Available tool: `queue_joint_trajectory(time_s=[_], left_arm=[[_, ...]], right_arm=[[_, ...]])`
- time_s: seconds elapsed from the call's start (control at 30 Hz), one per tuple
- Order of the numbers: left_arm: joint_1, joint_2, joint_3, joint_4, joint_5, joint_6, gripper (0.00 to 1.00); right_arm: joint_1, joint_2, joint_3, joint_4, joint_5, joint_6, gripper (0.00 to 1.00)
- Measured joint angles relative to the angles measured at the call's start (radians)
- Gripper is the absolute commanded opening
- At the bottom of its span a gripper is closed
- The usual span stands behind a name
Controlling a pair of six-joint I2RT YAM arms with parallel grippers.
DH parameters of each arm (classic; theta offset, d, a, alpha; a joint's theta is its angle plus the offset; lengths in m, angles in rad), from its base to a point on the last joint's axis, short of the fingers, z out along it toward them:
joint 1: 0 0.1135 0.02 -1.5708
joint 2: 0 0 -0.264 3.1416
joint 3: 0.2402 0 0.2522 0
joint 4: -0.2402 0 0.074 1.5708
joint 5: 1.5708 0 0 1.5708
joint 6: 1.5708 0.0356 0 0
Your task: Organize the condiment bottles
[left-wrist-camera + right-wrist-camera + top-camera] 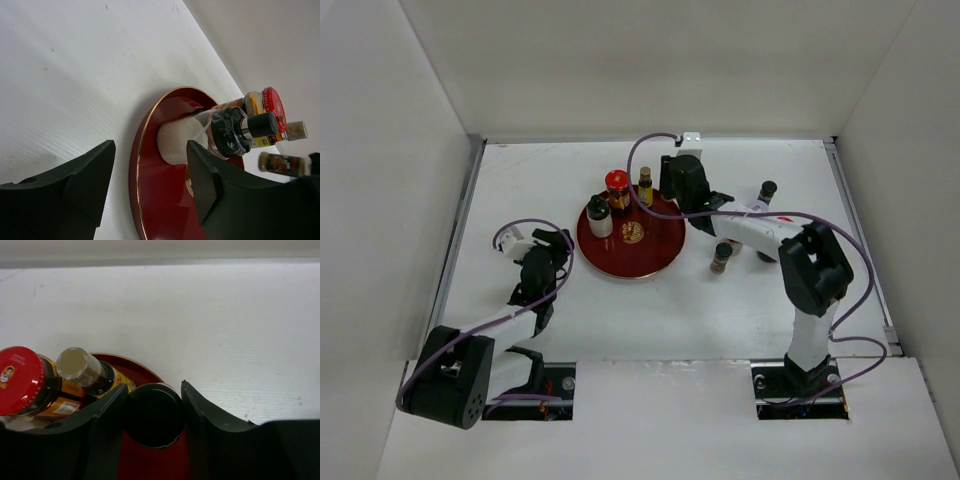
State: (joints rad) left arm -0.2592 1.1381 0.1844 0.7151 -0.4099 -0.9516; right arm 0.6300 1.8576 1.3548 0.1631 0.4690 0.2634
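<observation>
Condiment bottles (617, 188) are standing in a cluster at the upper left of the red tray (655, 252), in the middle of the top view. In that cluster I am seeing a red-capped jar (20, 377), a gold-capped bottle (82, 367) just beside it, and a white-bodied bottle (182, 142) with a black cap near the tray's left rim.

A black-capped bottle (153, 415) is sitting over the tray's upper right edge. The right pincer (154, 390) is gripping it, with both jaws pressing against the sides of its cap. In the top view the wrist is hiding this bottle from me.

Two more are standing off the tray on the white desk (520, 180): a dark-capped bottle (767, 190) at the right and a small labelled bottle (722, 257) just right of the tray's lower edge.

The left pincer (150, 155) is hanging partly open and holding nothing. It is sitting just left of the tray, with its jaws pointing at the white-bodied bottle.
</observation>
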Motion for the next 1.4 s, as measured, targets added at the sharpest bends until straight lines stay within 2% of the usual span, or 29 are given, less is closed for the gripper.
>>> queue_joint_trajectory(time_s=[0.13, 0.37, 0.53, 0.7, 0.9, 1.03, 1.1, 1.17, 1.27, 1.3, 1.4], left_arm=[[-0.006, 0.01, 0.0, 0.002, 0.002, -0.002, 0.58], [-0.006, 0.019, 0.0, 0.007, 0.003, -0.007, 0.58], [-0.006, 0.024, 0.0, 0.008, 0.007, -0.009, 0.58], [-0.006, 0.024, 0.0, 0.007, 0.011, -0.011, 0.58], [-0.005, 0.024, 0.0, 0.007, 0.012, -0.012, 0.58], [-0.005, 0.023, 0.0, 0.007, 0.013, -0.012, 0.58], [-0.005, 0.023, 0.0, 0.007, 0.013, -0.012, 0.58], [-0.006, 0.023, 0.0, 0.007, 0.013, -0.012, 0.58], [-0.006, 0.023, 0.0, 0.007, 0.014, -0.013, 0.58], [-0.008, 0.023, 0.0, 0.007, 0.014, -0.014, 0.58], [-0.018, 0.023, 0.0, 0.008, 0.014, -0.014, 0.58]], right_arm=[[0.0, 0.093, 0.048, -0.011, -0.029, -0.001, 0.43], [0.0, 0.159, 0.098, -0.055, -0.063, 0.027, 0.45], [0.0, 0.171, 0.1, -0.088, -0.085, 0.063, 0.53], [0.0, 0.17, 0.101, -0.095, -0.092, 0.084, 0.75], [0.0, 0.151, 0.092, -0.104, -0.097, 0.089, 0.78], [0.005, 0.027, -0.005, -0.105, -0.087, 0.089, 0.78], [0.011, -0.068, -0.075, -0.103, -0.077, 0.091, 0.77], [0.014, -0.175, -0.15, -0.097, -0.06, 0.092, 0.71], [0.023, -0.348, -0.278, -0.089, -0.029, 0.093, 0.41], [0.026, -0.404, -0.321, -0.088, -0.014, 0.096, 0.37], [0.04, -0.552, -0.429, -0.128, 0.039, 0.111, 0.41]])
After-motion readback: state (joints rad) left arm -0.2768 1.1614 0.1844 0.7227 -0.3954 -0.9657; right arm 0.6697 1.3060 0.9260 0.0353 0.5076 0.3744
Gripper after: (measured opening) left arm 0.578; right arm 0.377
